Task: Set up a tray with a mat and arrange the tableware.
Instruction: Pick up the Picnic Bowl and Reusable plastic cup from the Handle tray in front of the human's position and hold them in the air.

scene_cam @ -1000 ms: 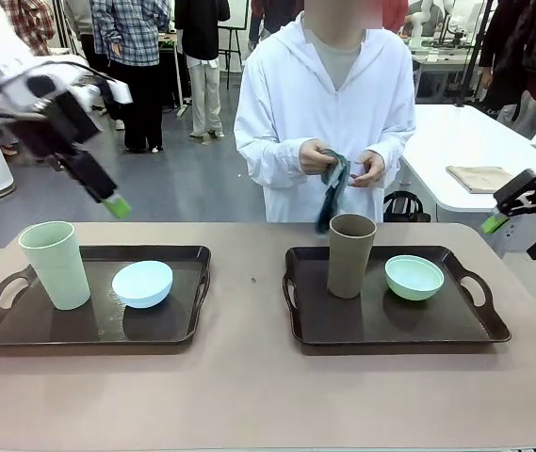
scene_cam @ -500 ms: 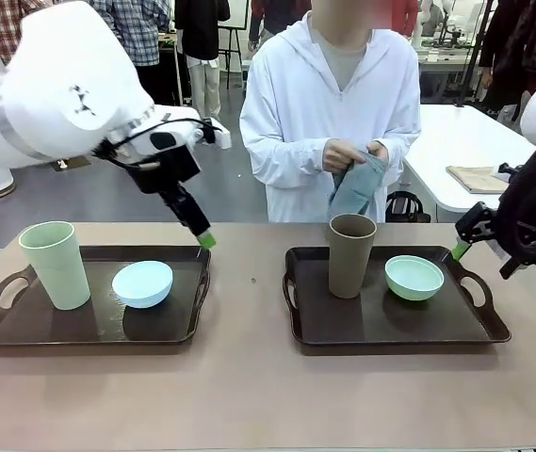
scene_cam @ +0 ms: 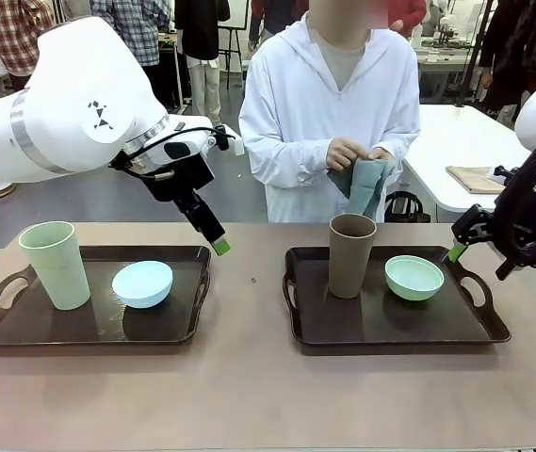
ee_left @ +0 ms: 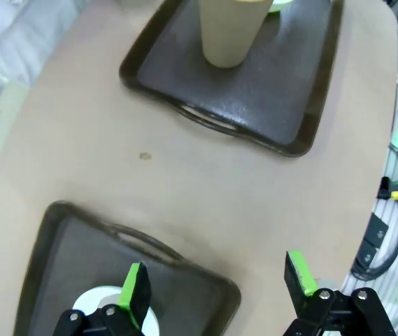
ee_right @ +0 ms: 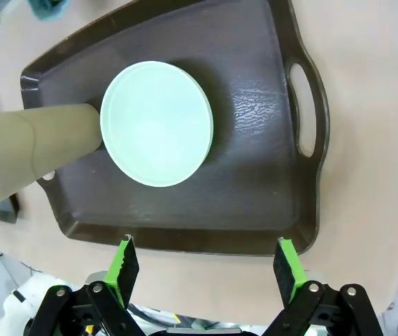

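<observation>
Two dark trays lie on the tan table. The left tray (scene_cam: 89, 325) holds a pale green tumbler (scene_cam: 55, 264) and a light blue bowl (scene_cam: 142, 283). On the right tray (scene_cam: 437, 325) stand a brown tumbler (scene_cam: 351, 255) and a mint green bowl (scene_cam: 414, 277). The person at the far side holds a folded teal mat (scene_cam: 366, 185) in both hands at chest height. My left gripper (scene_cam: 213, 240) hangs open over the left tray's right end (ee_left: 185, 262), with the blue bowl (ee_left: 94, 299) by one finger. My right gripper (ee_right: 205, 269) is open above the right tray's right edge (ee_right: 254, 175), near the mint bowl (ee_right: 157, 124).
A small dark speck (scene_cam: 253, 279) lies on the bare tabletop between the trays. Behind the person on the right stands a white table (scene_cam: 456, 141) with a tan cloth (scene_cam: 481, 177). Several people stand farther back.
My left arm swung from high at the far left down to the left tray's right end. My right gripper came in and down toward the right tray's handle. The person folded the mat.
</observation>
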Tool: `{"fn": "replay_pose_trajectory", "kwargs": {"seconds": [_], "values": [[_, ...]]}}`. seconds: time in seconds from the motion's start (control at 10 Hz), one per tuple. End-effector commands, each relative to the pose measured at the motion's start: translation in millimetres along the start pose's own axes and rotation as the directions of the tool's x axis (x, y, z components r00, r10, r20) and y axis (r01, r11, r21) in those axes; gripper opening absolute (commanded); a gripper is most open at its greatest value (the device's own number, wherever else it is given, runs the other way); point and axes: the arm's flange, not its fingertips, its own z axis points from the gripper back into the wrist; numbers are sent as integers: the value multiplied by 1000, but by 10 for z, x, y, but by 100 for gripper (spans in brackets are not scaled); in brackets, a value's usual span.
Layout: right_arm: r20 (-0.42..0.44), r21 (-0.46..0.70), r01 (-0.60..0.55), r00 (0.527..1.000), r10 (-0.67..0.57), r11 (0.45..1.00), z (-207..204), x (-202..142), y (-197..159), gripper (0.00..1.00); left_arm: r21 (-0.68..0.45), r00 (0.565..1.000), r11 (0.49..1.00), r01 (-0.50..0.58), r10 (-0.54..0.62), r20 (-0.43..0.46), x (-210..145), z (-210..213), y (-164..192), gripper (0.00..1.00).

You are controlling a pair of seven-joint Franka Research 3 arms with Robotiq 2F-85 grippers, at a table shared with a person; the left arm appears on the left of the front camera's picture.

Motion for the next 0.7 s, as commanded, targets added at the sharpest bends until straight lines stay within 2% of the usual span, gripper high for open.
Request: {"fn": "replay_pose_trajectory", "kwargs": {"seconds": [0.0,0.3,0.4,0.6], "values": [[3,-6,0,1000,0,1000,2,-2,13,100,12,1000,1000,0,0,-5,6,24,4,100],[3,-6,0,1000,0,1000,2,-2,13,100,0,1000,1000,0,0,0,1,1,0,100],[0,0,0,1000,0,1000,0,0,0,100,4,989,990,141,-141,38,175,-101,81,100],[62,-50,46,997,-43,998,-159,229,122,100,-36,911,917,396,-388,138,532,-368,321,100]]}}
